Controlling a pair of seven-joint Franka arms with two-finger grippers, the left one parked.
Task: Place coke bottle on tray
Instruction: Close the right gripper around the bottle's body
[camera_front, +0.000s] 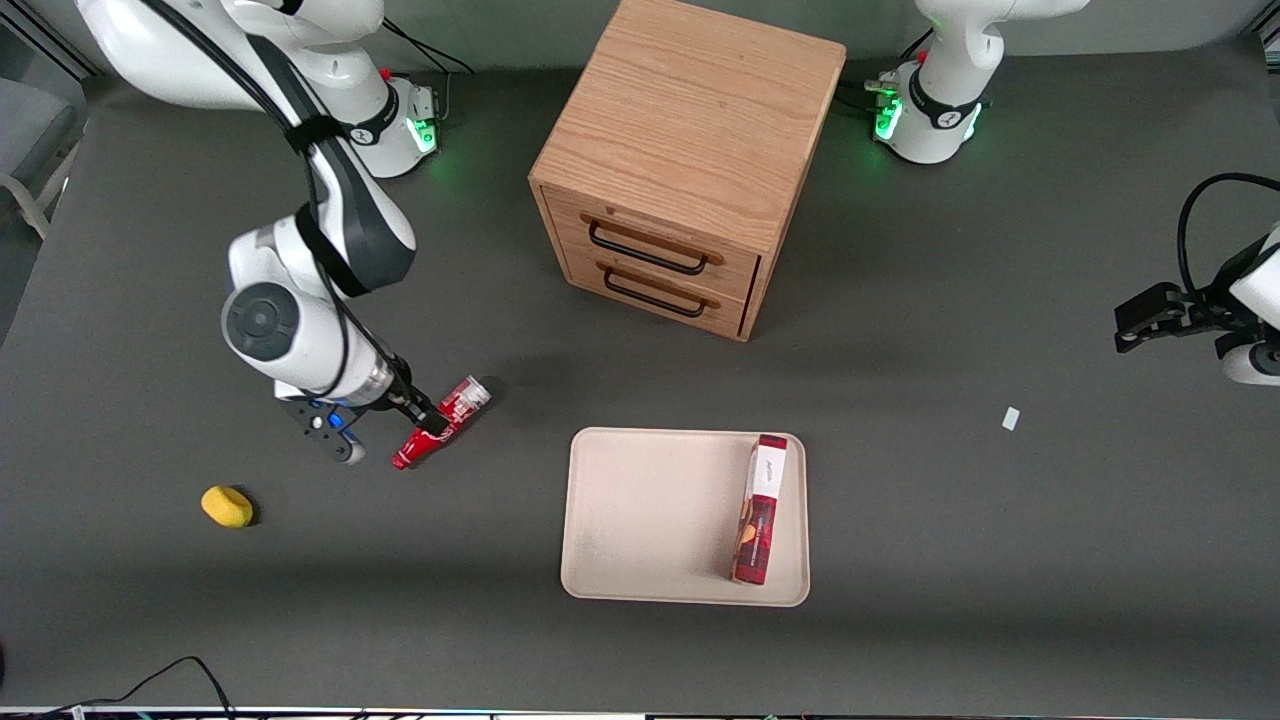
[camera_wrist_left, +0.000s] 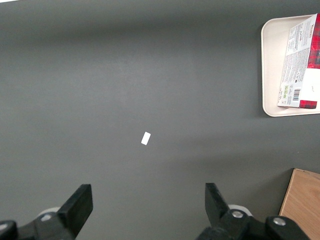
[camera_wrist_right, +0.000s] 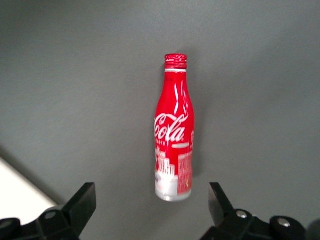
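The coke bottle (camera_front: 440, 427) lies on its side on the dark table, beside the tray (camera_front: 640, 510) toward the working arm's end. In the right wrist view the coke bottle (camera_wrist_right: 172, 135) shows its white script logo, red cap and silver base band. My right gripper (camera_front: 425, 415) hovers well above the bottle, open. In the right wrist view the gripper (camera_wrist_right: 152, 207) has its fingers spread wide to either side of the bottle's base, not touching it. The beige tray (camera_wrist_left: 272, 60) carries a red-and-white box (camera_front: 762, 510) along the edge toward the parked arm.
A wooden two-drawer cabinet (camera_front: 690, 170) stands farther from the front camera than the tray. A small yellow object (camera_front: 227, 506) lies toward the working arm's end. A white scrap (camera_front: 1011, 419) lies toward the parked arm's end.
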